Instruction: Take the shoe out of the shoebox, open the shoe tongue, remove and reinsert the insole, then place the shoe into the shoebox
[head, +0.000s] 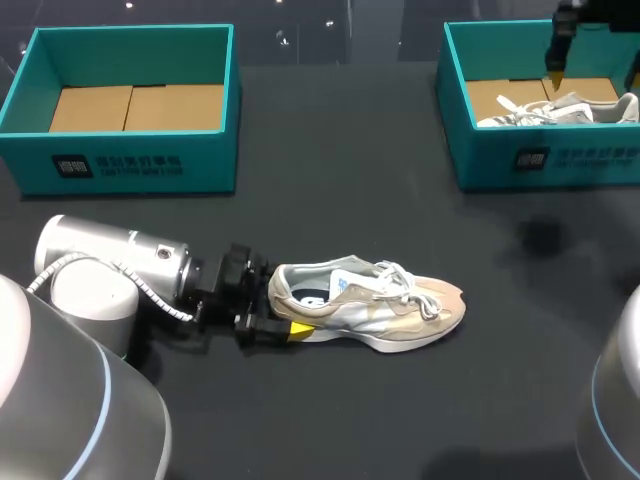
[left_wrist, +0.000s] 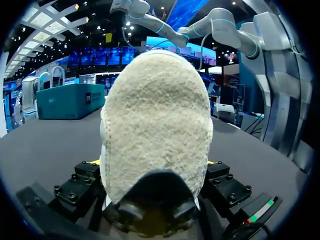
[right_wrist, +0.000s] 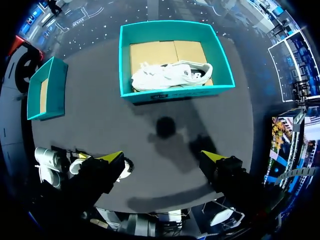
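Note:
A beige and white shoe (head: 385, 305) lies on its sole on the dark table (head: 350, 200), toe to the right, tongue and laces loose. My left gripper (head: 275, 305) has its jaws around the heel. In the left wrist view the fuzzy heel (left_wrist: 156, 120) fills the gap and touches both fingers. My right gripper (head: 594, 70) moves, open, high above the table in front of the right teal shoebox (head: 540, 155). That box holds a white shoe (head: 555, 110). From the right wrist the gripper (right_wrist: 161, 156) looks down on the same shoebox (right_wrist: 175, 92) and white shoe (right_wrist: 170, 75).
A second teal shoebox (head: 125, 160) stands at the back left with only its cardboard floor showing; it also appears in the right wrist view (right_wrist: 47, 87). Bare table lies between the boxes and in front of the beige shoe.

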